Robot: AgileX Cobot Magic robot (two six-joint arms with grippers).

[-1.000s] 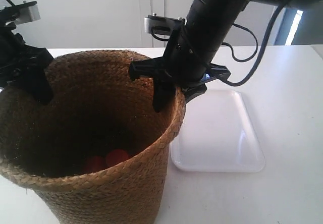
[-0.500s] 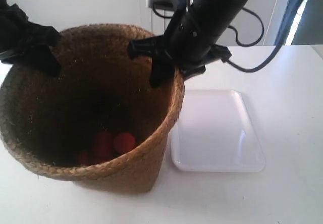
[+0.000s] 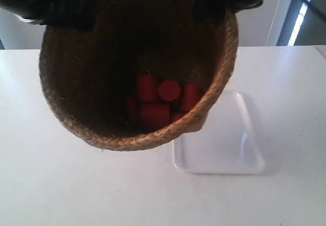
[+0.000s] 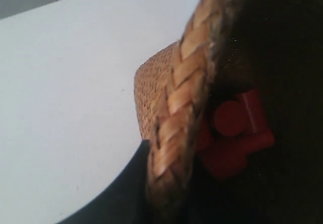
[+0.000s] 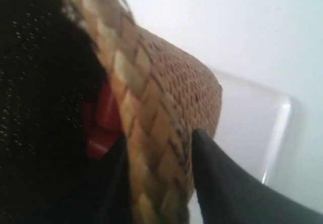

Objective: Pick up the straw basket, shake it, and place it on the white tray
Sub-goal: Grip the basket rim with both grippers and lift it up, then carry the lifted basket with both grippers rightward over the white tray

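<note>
The straw basket [image 3: 127, 137] hangs in the air, tipped so its mouth faces the exterior camera. Its lower rim overlaps the far left corner of the white tray [image 3: 232, 144], which lies flat on the table. Several red cylinders [image 3: 158, 101] lie in a heap inside. My left gripper [image 3: 71, 9] is shut on the braided rim [image 4: 181, 113] at the exterior view's left, one dark finger [image 4: 121, 188] outside the wall. My right gripper [image 3: 206, 4] is shut on the rim [image 5: 146, 113] on the tray side, a finger [image 5: 227, 183] outside and the other inside.
The white table [image 3: 61, 185] spreads under and around the basket. A tray [image 5: 252, 118] corner shows past the basket wall in the right wrist view. White wall and a window strip [image 3: 298, 22] lie behind.
Both arms have raised the basket off the table and tipped its mouth towards the camera. The red cylinders have slid together on the lower side.
</note>
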